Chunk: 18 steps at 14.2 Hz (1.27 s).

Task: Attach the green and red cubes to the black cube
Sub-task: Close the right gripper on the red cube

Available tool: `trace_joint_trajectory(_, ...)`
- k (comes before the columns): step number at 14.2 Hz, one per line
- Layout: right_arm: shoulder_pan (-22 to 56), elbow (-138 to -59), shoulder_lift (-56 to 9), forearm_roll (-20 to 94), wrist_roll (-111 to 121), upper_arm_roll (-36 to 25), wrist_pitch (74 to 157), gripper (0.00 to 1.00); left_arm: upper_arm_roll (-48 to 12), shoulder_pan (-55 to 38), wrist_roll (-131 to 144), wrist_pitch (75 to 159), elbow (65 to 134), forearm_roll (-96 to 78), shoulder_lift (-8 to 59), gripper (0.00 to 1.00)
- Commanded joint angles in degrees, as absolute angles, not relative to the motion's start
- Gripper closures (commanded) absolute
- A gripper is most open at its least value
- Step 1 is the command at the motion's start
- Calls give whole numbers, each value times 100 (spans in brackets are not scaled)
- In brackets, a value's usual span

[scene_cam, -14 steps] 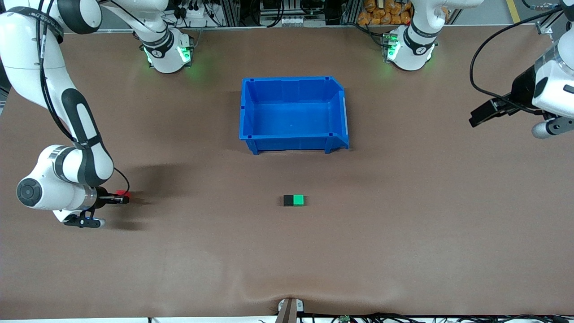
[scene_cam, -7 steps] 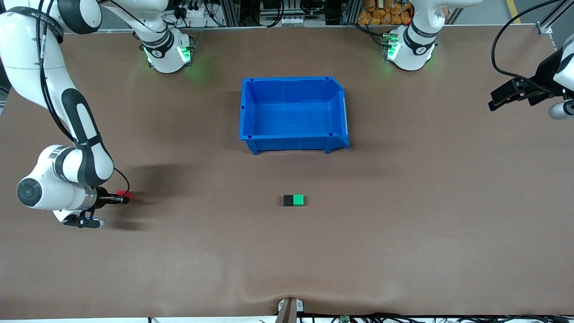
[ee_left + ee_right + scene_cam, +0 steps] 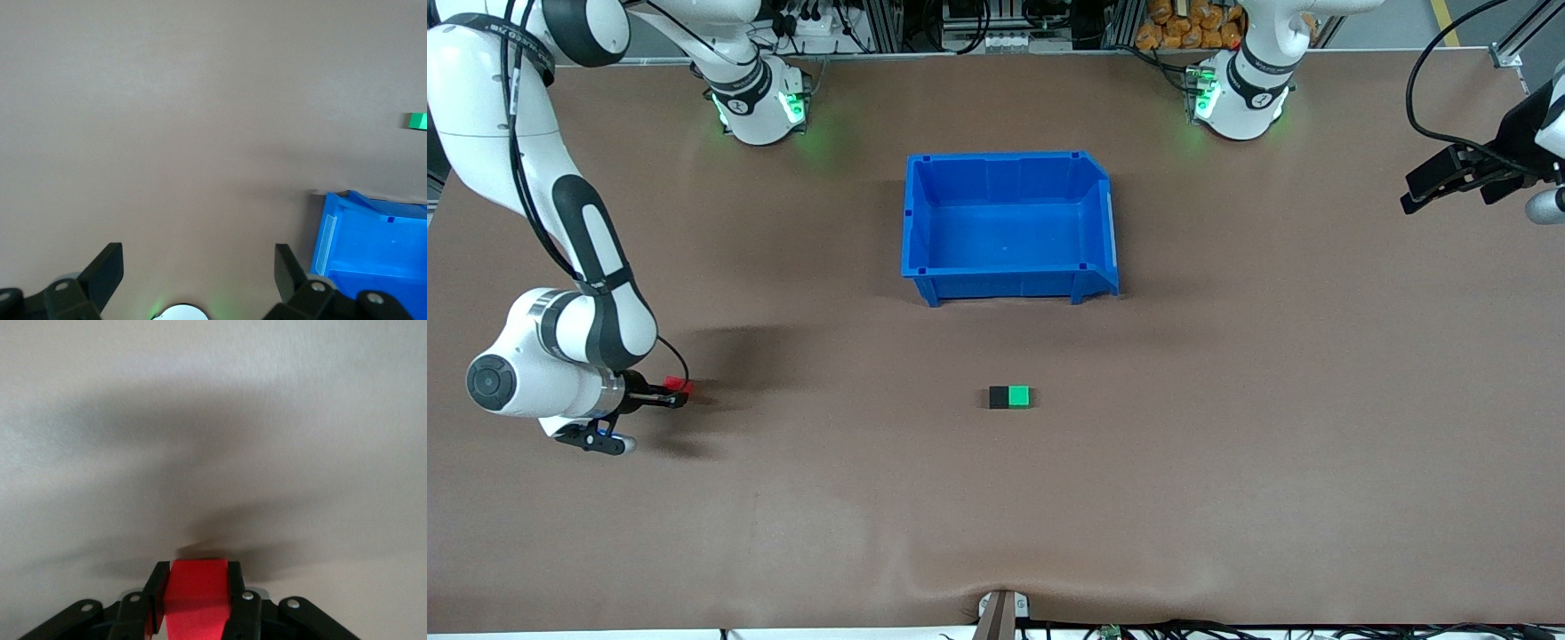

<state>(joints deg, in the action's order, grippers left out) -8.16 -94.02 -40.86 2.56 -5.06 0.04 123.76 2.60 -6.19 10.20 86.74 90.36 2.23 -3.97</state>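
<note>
The black cube and the green cube sit joined side by side on the brown table, nearer to the front camera than the blue bin. The green cube also shows at the edge of the left wrist view. My right gripper is low over the table at the right arm's end, shut on the red cube. In the right wrist view the red cube fills the gap between the right gripper's fingers. My left gripper hangs open and empty, raised at the left arm's end.
A blue bin stands open in the middle of the table, toward the robots' bases; its rim shows in the left wrist view. Bare brown table lies between the red cube and the joined pair.
The right gripper has tightened on the red cube and shifted slightly toward the table's middle. The left arm has drawn back and up toward its own end of the table.
</note>
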Motion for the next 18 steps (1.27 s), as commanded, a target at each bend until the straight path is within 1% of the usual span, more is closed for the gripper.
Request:
trace_joint_trajectory(1, -835, -9308, -4025, 281, -1114, 157, 11989, 100, 229, -607, 914, 8684, 9026, 211, -396, 0)
trace_joint_trajectory(9, -581, -9264, -3973, 325, -2064, 176, 11778, 100, 237, -606, 905, 8675, 9026, 193, -395, 0)
trace_joint_trajectory(18, -431, -9211, -3964, 325, -2452, 176, 11646, 100, 185, -615, 1002, 8473, 9026, 193, -475, 0)
